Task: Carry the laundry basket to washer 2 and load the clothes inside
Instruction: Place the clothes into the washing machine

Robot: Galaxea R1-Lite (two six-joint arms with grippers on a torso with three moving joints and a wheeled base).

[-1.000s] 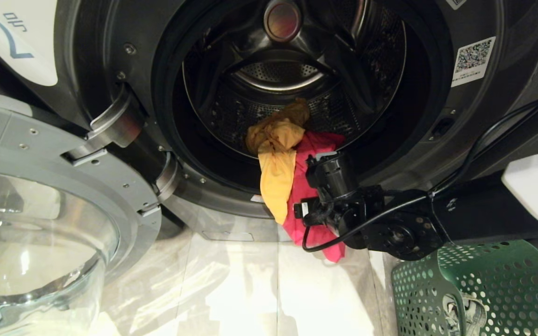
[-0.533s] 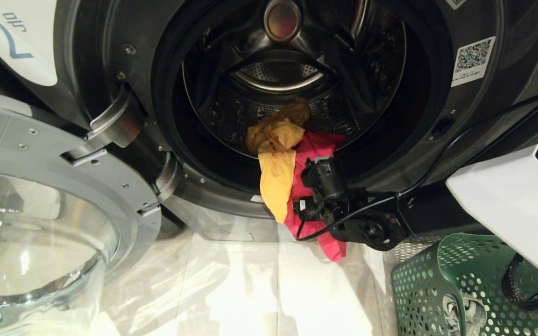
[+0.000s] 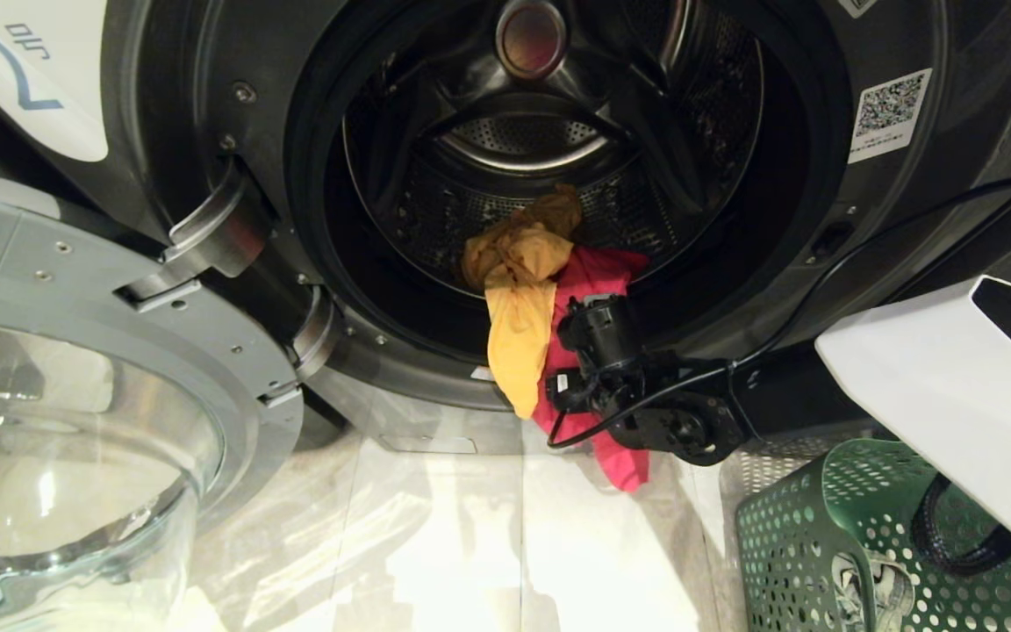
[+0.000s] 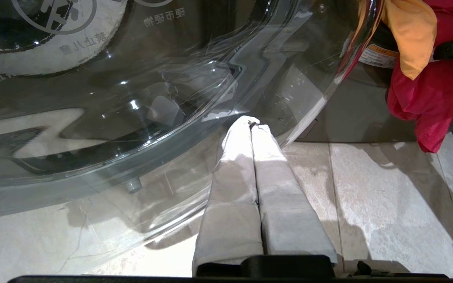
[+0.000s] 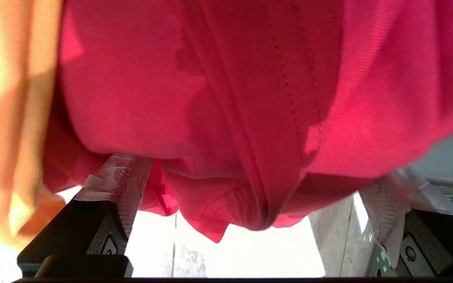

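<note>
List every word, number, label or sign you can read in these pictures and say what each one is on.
"2", blue, with small characters beside it too cut off to read: white label on the washer.
QR code sticker on the washer front: a code only, its small print too small to read.
White round sign on the glass door: Chinese characters, mirrored and partly cut off, but "禁止儿童" and "硬币硬物" are readable.
Orange-edged label under the washer opening: too blurred.

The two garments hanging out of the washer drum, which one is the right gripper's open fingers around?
The pink-red garment: it droops between the right gripper's spread fingers, while the bright yellow garment hangs beside them, outside.
</note>
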